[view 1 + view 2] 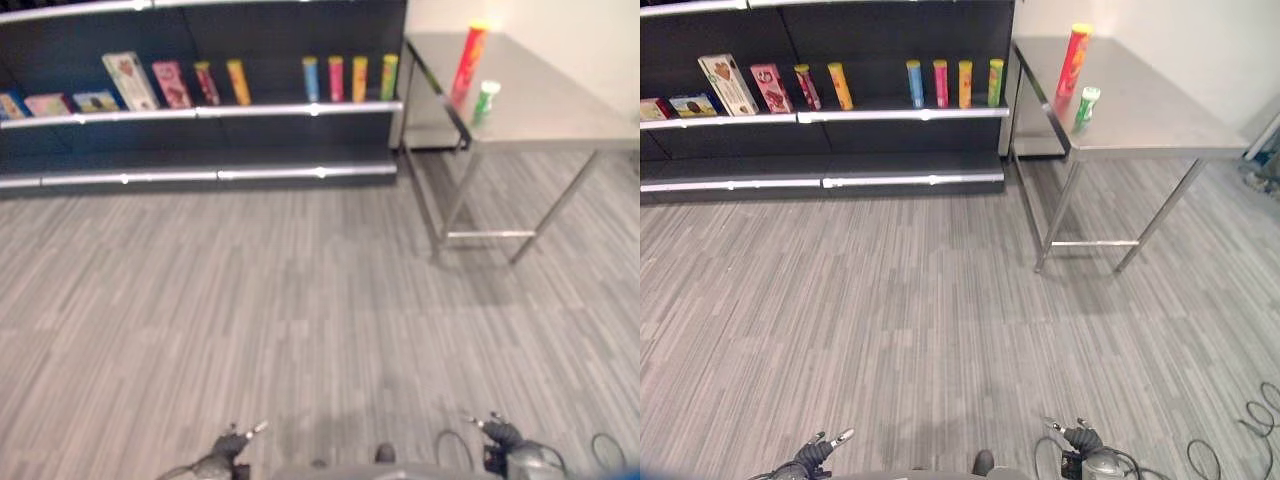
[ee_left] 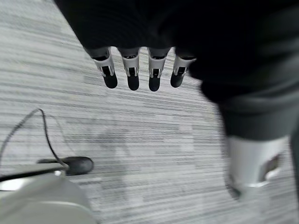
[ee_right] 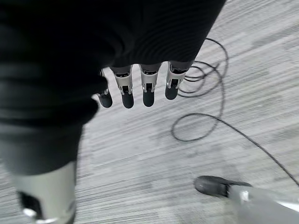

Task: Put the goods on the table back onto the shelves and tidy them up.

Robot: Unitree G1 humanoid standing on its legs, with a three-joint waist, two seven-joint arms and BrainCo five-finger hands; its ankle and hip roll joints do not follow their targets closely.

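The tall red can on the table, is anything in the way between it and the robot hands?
Nothing visible blocks it. Both hands, the left robot hand and the right robot hand, hang low and empty over bare floor. The tall red can stands on the metal table, a small green can just beside it.

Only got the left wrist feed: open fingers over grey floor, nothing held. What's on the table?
Observer: Two things, both upright: a tall red tube and a short green can, near the table's shelf-side edge.
Operator: Right hand free?
Observer: Yes, the right hand hangs open over the floor, holding nothing.
Operator: Room on the shelf?
Observer: The middle shelf has a gap between the orange tube and the blue tube.
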